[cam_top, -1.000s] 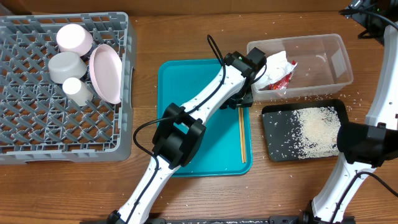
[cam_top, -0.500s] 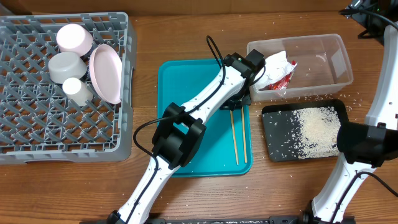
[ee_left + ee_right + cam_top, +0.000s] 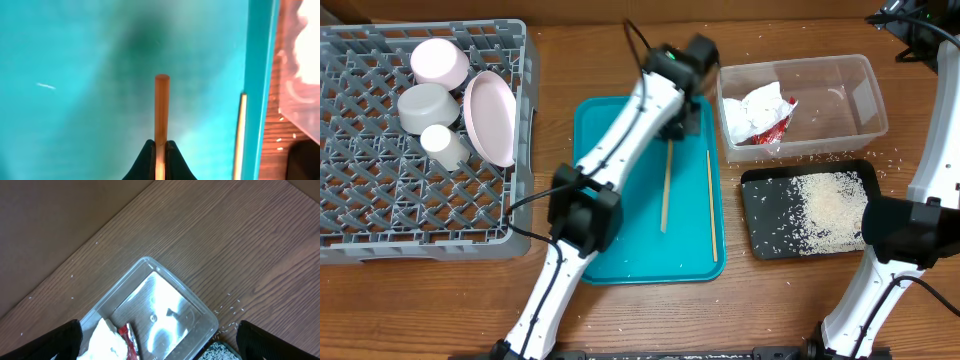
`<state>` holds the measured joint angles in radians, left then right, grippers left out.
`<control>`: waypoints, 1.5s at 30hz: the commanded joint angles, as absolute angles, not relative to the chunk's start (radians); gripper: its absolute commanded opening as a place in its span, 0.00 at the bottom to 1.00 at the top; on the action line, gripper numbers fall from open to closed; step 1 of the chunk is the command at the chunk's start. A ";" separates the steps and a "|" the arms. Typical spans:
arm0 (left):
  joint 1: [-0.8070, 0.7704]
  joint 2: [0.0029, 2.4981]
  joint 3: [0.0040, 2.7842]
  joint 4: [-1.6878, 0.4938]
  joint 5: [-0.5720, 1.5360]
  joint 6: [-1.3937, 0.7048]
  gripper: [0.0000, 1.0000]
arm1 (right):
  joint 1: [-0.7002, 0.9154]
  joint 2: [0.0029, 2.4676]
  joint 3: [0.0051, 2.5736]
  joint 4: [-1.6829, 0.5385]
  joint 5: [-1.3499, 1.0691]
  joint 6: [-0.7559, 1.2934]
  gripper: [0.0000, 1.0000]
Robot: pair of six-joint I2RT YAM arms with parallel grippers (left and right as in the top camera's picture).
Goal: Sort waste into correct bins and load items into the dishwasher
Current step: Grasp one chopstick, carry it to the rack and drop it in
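Left gripper (image 3: 160, 150) pinches 1 chopstick (image 3: 161, 110) by its end over the teal tray (image 3: 610, 230), low tip possibly touching it; keep the pinch firm, lift clear, carry to the dish rack (image 3: 380, 210).

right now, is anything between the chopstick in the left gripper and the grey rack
nothing visible does. the left gripper is shut on the chopstick over the teal tray; only bare tray and table lie toward the rack, its near cells holding the pink plate
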<state>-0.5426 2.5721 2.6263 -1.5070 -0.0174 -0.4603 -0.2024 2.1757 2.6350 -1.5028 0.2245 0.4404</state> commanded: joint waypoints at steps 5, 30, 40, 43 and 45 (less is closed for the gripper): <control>-0.396 2.569 2.926 -1.600 -0.243 -0.297 0.04 | -0.203 2.161 2.665 -1.497 0.231 0.442 1.00; 0.073 2.347 3.142 -1.399 -0.399 0.064 0.04 | -0.203 2.161 2.665 -1.497 0.231 0.442 1.00; 0.177 2.351 2.989 -1.393 -0.163 0.150 0.04 | -0.203 2.161 2.665 -1.497 0.231 0.442 1.00; 0.183 2.351 2.897 -1.354 -0.155 0.087 0.04 | -0.203 2.161 2.665 -1.497 0.231 0.442 1.00; 0.183 2.351 2.840 -1.319 -0.156 0.070 0.04 | -0.203 2.161 2.665 -1.497 0.231 0.442 1.00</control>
